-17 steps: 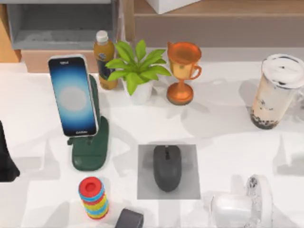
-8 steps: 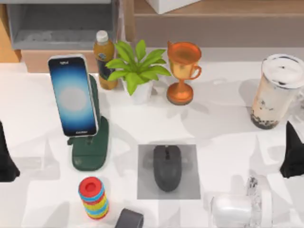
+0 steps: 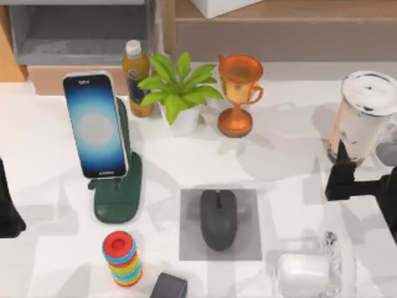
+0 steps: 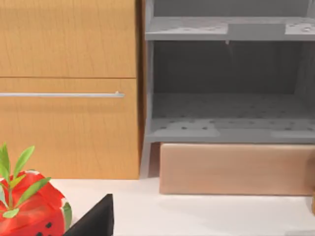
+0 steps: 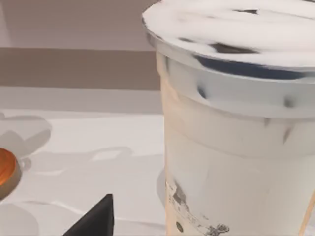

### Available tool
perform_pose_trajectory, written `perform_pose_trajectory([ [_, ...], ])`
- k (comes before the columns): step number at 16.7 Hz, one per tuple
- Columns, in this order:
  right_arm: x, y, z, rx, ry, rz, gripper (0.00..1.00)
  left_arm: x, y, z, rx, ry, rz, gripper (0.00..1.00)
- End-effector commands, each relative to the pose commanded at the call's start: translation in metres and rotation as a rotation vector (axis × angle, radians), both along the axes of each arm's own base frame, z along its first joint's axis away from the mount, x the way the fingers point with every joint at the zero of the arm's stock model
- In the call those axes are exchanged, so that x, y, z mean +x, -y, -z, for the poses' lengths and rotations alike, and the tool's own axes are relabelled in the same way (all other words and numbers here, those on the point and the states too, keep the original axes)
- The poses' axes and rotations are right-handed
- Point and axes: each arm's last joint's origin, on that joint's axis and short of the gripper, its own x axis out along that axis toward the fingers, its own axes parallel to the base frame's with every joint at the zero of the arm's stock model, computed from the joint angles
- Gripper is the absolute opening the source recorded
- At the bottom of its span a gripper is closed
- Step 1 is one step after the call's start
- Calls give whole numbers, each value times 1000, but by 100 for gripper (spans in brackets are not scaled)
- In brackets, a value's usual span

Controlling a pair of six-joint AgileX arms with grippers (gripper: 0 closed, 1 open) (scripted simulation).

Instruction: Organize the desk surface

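The right gripper (image 3: 342, 162) has come in from the right edge and now stands just beside the milk tea cup (image 3: 361, 118), probably the next thing to tidy on the white tabletop (image 3: 291, 155) below it. Whether it is released or clenched, I cannot tell.

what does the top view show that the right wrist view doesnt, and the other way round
Top view alone: the phone on its green stand, the bottle, the plant, the mouse on the grey mat, the ring stack, the left gripper parked at the table's left edge, and part of the right gripper close to the drink cup.

Right wrist view alone: small print low on the cup's wall.

Both: the cup with its white lid, the desk surface, and the orange trophy.
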Motion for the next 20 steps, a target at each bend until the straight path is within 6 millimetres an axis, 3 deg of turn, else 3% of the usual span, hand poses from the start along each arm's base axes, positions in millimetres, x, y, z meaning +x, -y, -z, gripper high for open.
perform_pose_trajectory([
  [5, 34, -7, 18, -11, 46, 67, 100, 0, 0, 0, 0, 0, 0, 100],
  [12, 38, -8, 19, -11, 54, 70, 100, 0, 0, 0, 0, 0, 0, 100],
  [20, 68, -7, 22, -11, 56, 74, 100, 0, 0, 0, 0, 0, 0, 100],
])
